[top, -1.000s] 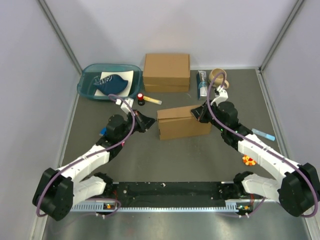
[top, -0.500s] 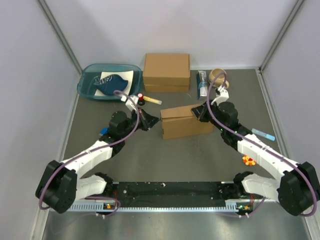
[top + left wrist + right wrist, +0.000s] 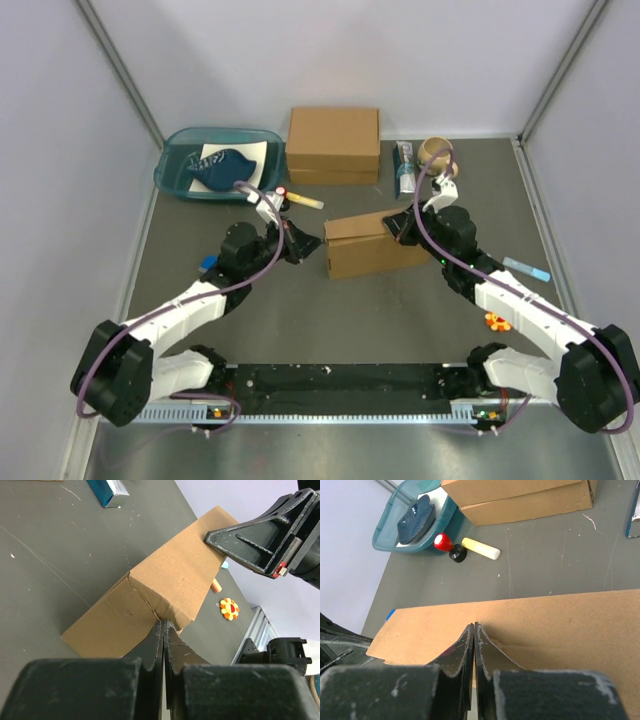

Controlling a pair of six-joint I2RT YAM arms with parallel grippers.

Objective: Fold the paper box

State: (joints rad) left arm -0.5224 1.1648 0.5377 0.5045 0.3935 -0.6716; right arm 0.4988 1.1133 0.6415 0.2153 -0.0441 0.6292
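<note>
The paper box (image 3: 372, 245) stands in the middle of the table as a closed-up brown cardboard shape, long side toward the arms. My left gripper (image 3: 312, 242) is shut, and its tips rest against the box's left end corner (image 3: 164, 625), with nothing between the jaws. From the right, my right gripper (image 3: 396, 226) is also shut, and its tips press on the box's flat top panel (image 3: 475, 626). The left wrist view shows the box (image 3: 165, 580) end-on, with the right gripper (image 3: 250, 535) at its far end. In the right wrist view the box top (image 3: 550, 625) fills the lower half.
A thicker brown box (image 3: 333, 143) sits at the back, with a teal tray (image 3: 178, 180) holding a dark blue item (image 3: 222, 165) to its left. A red-topped piece (image 3: 283, 192) and a cream stick (image 3: 305, 201) lie close behind the left gripper. At the right are a mug (image 3: 436, 152), a packet (image 3: 404, 165), a blue pen (image 3: 527, 268) and an orange flower toy (image 3: 497, 320).
My left gripper has moved right, up to the box's left end. The box has shifted a little to the right. The right gripper has stayed shut on top of it.
</note>
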